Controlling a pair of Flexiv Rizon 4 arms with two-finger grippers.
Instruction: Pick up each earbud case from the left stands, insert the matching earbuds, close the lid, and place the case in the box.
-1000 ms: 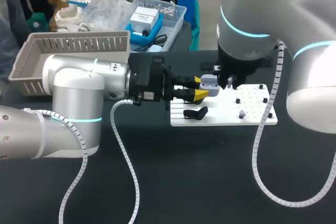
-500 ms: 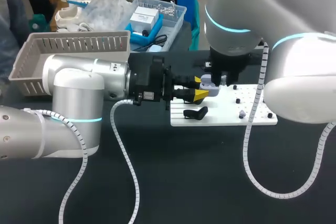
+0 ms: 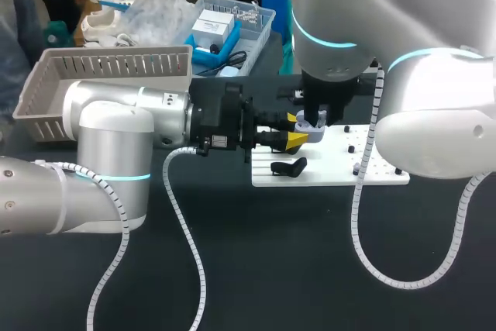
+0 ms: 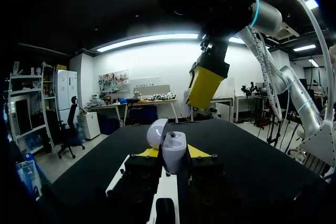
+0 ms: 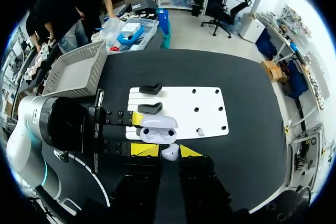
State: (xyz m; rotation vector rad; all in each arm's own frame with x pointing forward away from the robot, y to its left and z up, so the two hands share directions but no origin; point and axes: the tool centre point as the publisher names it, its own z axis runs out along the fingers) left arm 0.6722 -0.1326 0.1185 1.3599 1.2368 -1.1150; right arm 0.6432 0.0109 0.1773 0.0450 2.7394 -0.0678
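Observation:
My left gripper [image 3: 297, 131] reaches in level from the left and is shut on the open lavender-grey earbud case [image 3: 309, 136], held over the white board's left end. In the left wrist view the case [image 4: 174, 156] stands between the left gripper's [image 4: 173, 152] yellow tips with its lid [image 4: 156, 132] tipped back. My right gripper [image 3: 318, 119] hangs straight above the case. In the right wrist view the right gripper [image 5: 167, 151] is shut on a small white earbud [image 5: 169, 153], just short of the open case [image 5: 157, 128].
The white board [image 3: 329, 167] carries a black stand [image 3: 288, 167]; the right wrist view shows two such stands [image 5: 151, 88] and a loose earbud [image 5: 199, 131] on it. A grey slatted basket [image 3: 108, 63] sits at the table's back left.
My right arm has swung left, bringing its gripper from beside the case to directly over it. The left arm and the case have stayed put.

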